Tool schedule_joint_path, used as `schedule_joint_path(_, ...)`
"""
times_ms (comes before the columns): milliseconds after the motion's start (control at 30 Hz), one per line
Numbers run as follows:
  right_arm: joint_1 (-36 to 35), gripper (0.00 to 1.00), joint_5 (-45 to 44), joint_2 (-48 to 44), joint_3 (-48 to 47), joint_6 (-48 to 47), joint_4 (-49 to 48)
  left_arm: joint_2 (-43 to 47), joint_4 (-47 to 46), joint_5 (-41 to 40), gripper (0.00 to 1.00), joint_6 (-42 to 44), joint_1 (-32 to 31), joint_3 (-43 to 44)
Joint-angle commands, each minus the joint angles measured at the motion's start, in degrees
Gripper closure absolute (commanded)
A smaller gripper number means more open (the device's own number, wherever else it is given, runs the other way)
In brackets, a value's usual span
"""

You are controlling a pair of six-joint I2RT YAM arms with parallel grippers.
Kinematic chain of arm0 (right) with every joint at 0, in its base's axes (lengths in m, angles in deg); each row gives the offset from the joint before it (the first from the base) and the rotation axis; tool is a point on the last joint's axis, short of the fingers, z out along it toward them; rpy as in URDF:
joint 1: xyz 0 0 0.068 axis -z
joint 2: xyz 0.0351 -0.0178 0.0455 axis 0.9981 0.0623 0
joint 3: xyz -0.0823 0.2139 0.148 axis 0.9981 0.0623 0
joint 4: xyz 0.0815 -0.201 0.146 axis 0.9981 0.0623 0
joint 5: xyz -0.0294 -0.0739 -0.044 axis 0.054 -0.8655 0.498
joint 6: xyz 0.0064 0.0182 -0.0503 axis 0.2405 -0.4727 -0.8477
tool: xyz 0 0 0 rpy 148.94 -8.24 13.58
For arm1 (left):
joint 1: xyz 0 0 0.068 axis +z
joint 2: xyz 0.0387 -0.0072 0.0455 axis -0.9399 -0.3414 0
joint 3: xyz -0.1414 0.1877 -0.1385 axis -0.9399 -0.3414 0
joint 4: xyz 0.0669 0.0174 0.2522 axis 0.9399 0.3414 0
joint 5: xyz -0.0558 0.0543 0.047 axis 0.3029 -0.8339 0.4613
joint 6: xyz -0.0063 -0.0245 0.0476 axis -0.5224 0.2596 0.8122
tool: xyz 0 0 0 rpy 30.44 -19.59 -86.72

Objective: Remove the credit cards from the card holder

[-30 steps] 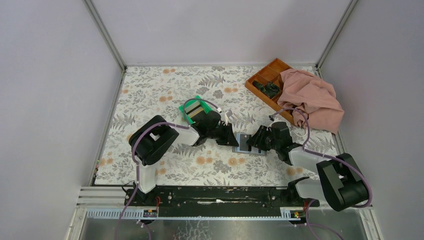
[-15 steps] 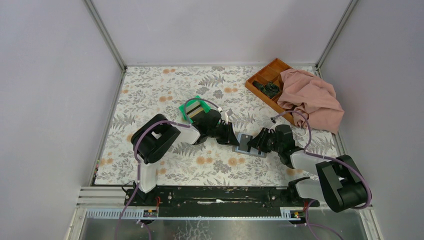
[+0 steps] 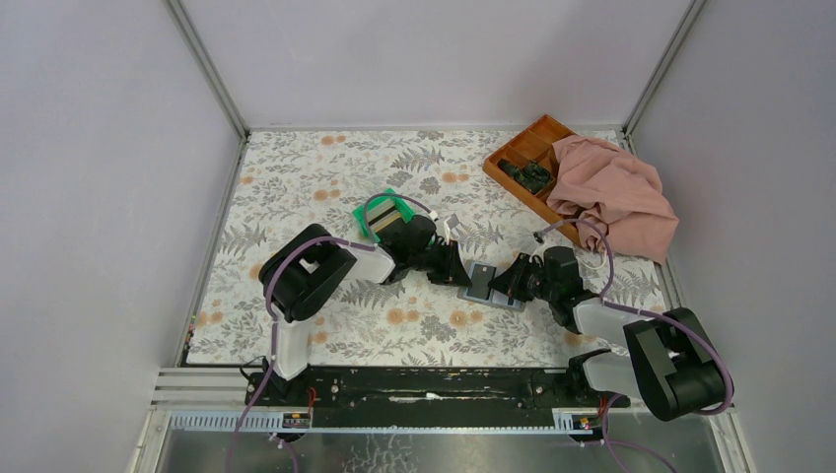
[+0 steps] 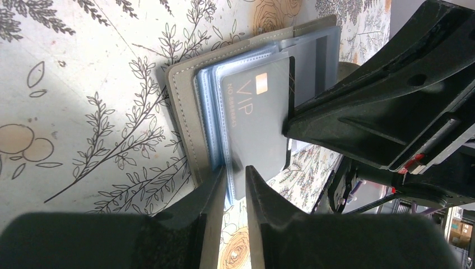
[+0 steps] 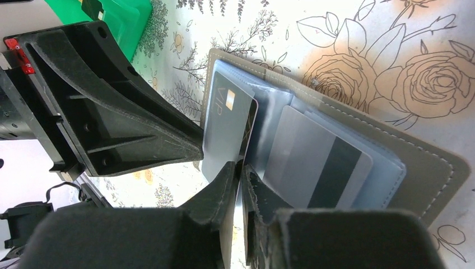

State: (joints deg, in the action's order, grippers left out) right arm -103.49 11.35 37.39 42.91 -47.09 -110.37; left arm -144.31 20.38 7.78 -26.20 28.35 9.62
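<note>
The card holder lies open on the floral table between both grippers. In the left wrist view the card holder shows clear blue sleeves, and a grey credit card marked VIP sticks partly out of a sleeve. My left gripper is partly open at the holder's sleeve edge. My right gripper is shut on the edge of the VIP card. A second card with a black stripe sits in the holder's other half. In the top view the left gripper and the right gripper face each other.
A green bin holding cards sits just behind the left gripper and shows in the right wrist view. An orange-brown compartment tray stands at the back right, half covered by a pink cloth.
The right gripper has shifted slightly right and to the front at the holder. The left gripper has barely moved.
</note>
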Motion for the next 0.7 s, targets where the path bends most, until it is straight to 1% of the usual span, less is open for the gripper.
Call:
schedule_joint_path(0, 0.0, 0.86, 2.0, -1.8, -0.1, 0.1, -2.4, -3.0, 4.1, -2.7, 0.73, 1.1, 0.0, -0.2)
schedule_joint_path(100, 0.1, 0.85, 2.4, -2.3, 0.3, 0.7, -4.0, -3.3, 3.8, -2.4, 0.73, 0.9, 0.0, -0.3)
schedule_joint_path(267, 0.0, 0.77, 4.2, -2.1, 0.1, 1.2, -5.6, -3.6, 3.5, -2.0, 0.73, 0.6, 0.0, -0.2)
schedule_joint_path(367, 0.0, 0.70, 5.2, -1.1, -0.7, 0.9, -5.7, -3.8, 3.3, -1.7, 0.73, 0.5, 0.1, -0.2)
schedule_joint_path(433, 0.1, 0.67, 6.1, -0.1, -1.2, 0.9, -6.3, -3.9, 3.1, -1.4, 0.73, 0.3, 0.0, -0.2)
schedule_joint_path(667, 0.0, 0.66, 8.4, 3.4, -2.0, 2.3, -9.5, -4.4, 2.7, -0.9, 0.73, -0.1, 0.0, -0.2)
